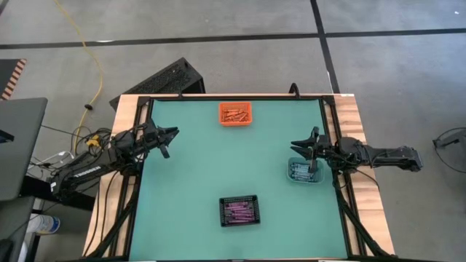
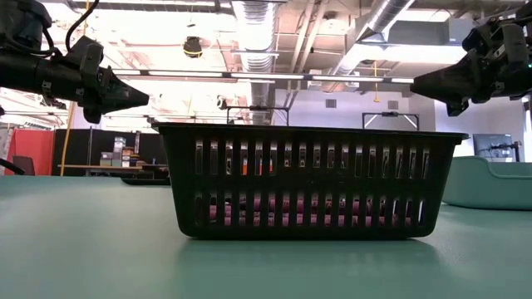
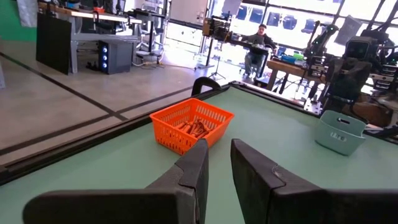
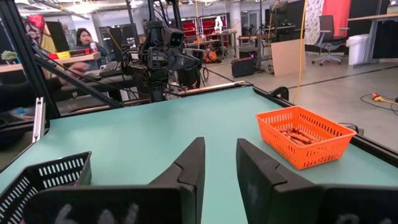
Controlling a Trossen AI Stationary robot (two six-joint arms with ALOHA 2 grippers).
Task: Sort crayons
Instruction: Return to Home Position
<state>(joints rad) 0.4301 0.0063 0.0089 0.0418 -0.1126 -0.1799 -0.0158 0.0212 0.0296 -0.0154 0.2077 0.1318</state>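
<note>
Orange crayons [image 1: 234, 113] lie in an orange bin [image 3: 180, 118] at the table's far middle. Purple crayons [image 1: 239, 211] lie in a black bin [image 2: 307, 137] at the near middle. Blue-grey crayons [image 1: 300, 172] lie in a teal bin [image 1: 291, 177] at the right. My left gripper [image 1: 173, 135] hangs above the table's left side, narrowly open and empty; it also shows in its wrist view [image 3: 219, 152]. My right gripper [image 1: 294, 143] hangs above the table just beyond the teal bin's far side, narrowly open and empty, as its wrist view [image 4: 219, 152] shows.
The three bins stand on a green mat [image 1: 196, 175] inside a dark frame. Wooden table edges [image 1: 124, 124] show on the left and right. Open mat lies between the bins. A person [image 3: 258, 37] sits in the room beyond the table.
</note>
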